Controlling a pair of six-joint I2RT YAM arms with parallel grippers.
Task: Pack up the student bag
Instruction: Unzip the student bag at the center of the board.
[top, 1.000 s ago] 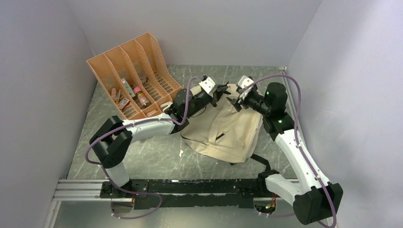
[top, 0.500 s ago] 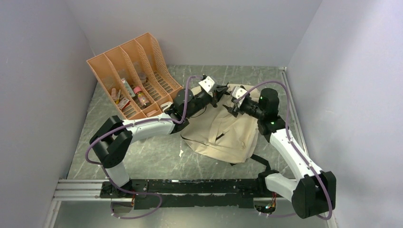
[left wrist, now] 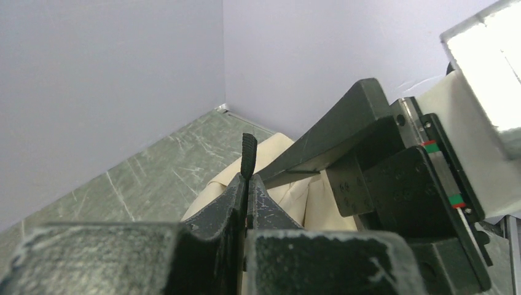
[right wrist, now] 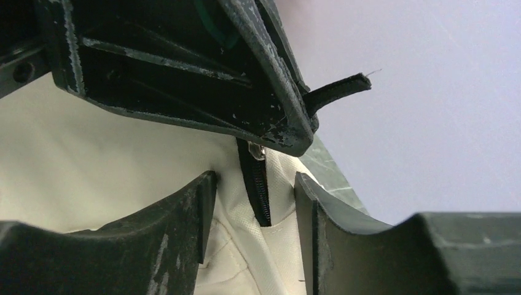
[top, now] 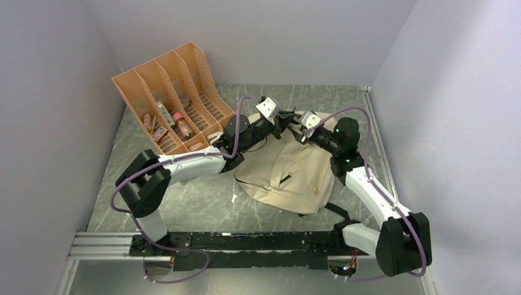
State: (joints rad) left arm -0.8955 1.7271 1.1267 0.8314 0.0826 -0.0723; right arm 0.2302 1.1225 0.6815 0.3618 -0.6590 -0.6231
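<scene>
Finds the student bag (top: 293, 178) slumped on the marbled table (top: 184, 203), spreading from right under both grippers back toward the arm bases, with its top edge held up at the fingertips. Shows a black zipper (right wrist: 258, 190) running through the cream fabric there. Has the left gripper (left wrist: 247, 184) clenched tight on a black pull tab (left wrist: 248, 150), with the tab's ribbed end poking out just past the fingertips. Puts the right gripper (right wrist: 255, 212) directly opposite, nose to nose with the left one and just beneath it in the right wrist view. Shows the right jaws released, with a clear gap, one finger on either side of the zipper line and neither visibly touching it. Places a small metal piece (right wrist: 255, 150) at the top of the zipper, right against the left gripper's tip. Trails black straps (top: 335, 212) from the bag's near end, behind the right gripper and beside its forearm. Sets an orange file organizer (top: 172, 92) just to the left of the left gripper, with small bottles and packets (top: 178, 123) in its slots.
</scene>
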